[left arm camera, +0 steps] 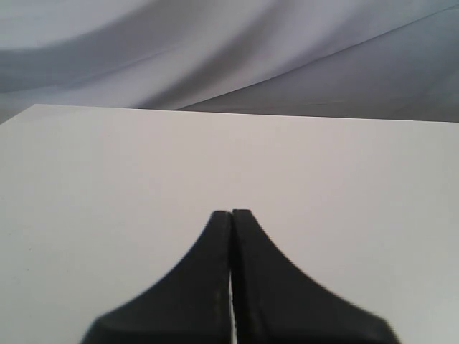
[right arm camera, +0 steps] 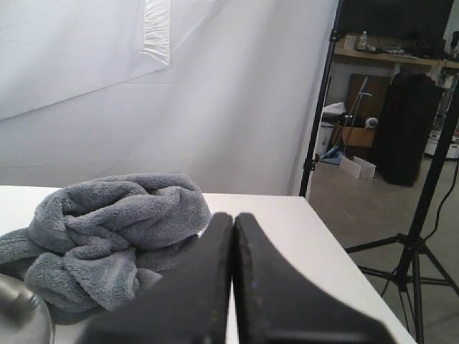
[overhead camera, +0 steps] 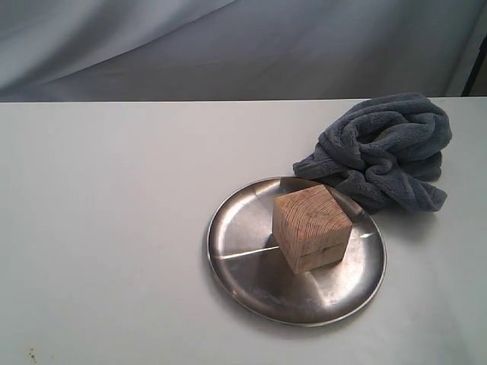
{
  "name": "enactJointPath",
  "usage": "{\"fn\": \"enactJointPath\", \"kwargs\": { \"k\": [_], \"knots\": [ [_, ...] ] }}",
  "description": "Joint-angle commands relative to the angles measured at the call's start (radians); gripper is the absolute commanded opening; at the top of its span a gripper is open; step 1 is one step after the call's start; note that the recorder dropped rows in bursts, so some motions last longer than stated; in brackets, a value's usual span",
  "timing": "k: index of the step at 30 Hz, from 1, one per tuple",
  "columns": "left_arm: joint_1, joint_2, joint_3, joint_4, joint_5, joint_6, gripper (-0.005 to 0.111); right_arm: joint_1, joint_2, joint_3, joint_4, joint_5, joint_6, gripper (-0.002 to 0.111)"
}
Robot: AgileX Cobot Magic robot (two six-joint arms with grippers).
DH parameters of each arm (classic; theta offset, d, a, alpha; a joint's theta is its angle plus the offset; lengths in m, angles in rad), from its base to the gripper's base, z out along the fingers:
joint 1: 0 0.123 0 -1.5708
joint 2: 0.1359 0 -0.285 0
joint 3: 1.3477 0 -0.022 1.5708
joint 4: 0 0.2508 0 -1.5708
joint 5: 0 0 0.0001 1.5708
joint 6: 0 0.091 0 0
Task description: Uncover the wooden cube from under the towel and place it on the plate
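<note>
1. The light tan wooden cube (overhead camera: 312,226), grained and with a thin dark groove round its sides, sits uncovered on the round shiny steel plate (overhead camera: 237,236). It is a little off-centre, towards the cloth side. To my eye the task looks done.
2. Neither pincer is near the cube, and neither wrist view shows it.
3. The dark grey fluffy towel (overhead camera: 384,148) lies in a crumpled heap just beside the plate. Its nearest fold seems to touch the rim, though I can't be sure from here.
4. The right pincer (right arm camera: 233,216) has its jaws pressed together with nothing between them. The heap sits just ahead of its tips, a sliver of plate rim at the lower left of the view.
5. The left pincer (left arm camera: 231,213) is likewise closed and empty, with only bare white table (overhead camera: 114,228) ahead of it.
6. The risk is the right arm pushing forward. It could snag the plush, drag it over the rim, and shove the plate or cover the block again.
7. I can read no brand or writing anywhere, and no label shows on the cloth.
</note>
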Motion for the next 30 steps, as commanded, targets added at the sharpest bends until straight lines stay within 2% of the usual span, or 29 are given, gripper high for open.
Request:
{"fn": "enactJointPath", "kwargs": {
  "k": [1,6,13,15,18,22,30],
  "knots": [
    [0.001,-0.004,0.004,0.000,-0.007,-0.005,0.000,-0.007,-0.006,0.044,-0.234,-0.072,0.287,0.000],
    [0.001,-0.004,0.004,0.000,-0.007,-0.005,0.000,-0.007,-0.006,0.044,-0.274,-0.062,0.324,0.000],
    [0.001,-0.004,0.004,0.000,-0.007,-0.005,0.000,-0.007,-0.006,0.044,-0.227,0.090,0.324,0.000],
    [0.001,-0.004,0.004,0.000,-0.007,-0.005,0.000,0.030,-0.006,0.044,-0.223,0.134,0.324,0.000],
    [0.001,-0.004,0.004,0.000,-0.007,-0.005,0.000,0.162,-0.006,0.044,-0.223,0.194,0.324,0.000],
    [0.001,-0.004,0.004,0.000,-0.007,-0.005,0.000,0.257,-0.006,0.044,-0.230,0.205,0.324,0.000],
    [0.001,-0.004,0.004,0.000,-0.007,-0.005,0.000,0.282,-0.006,0.044,-0.230,0.209,0.324,0.000]
  ]
}}
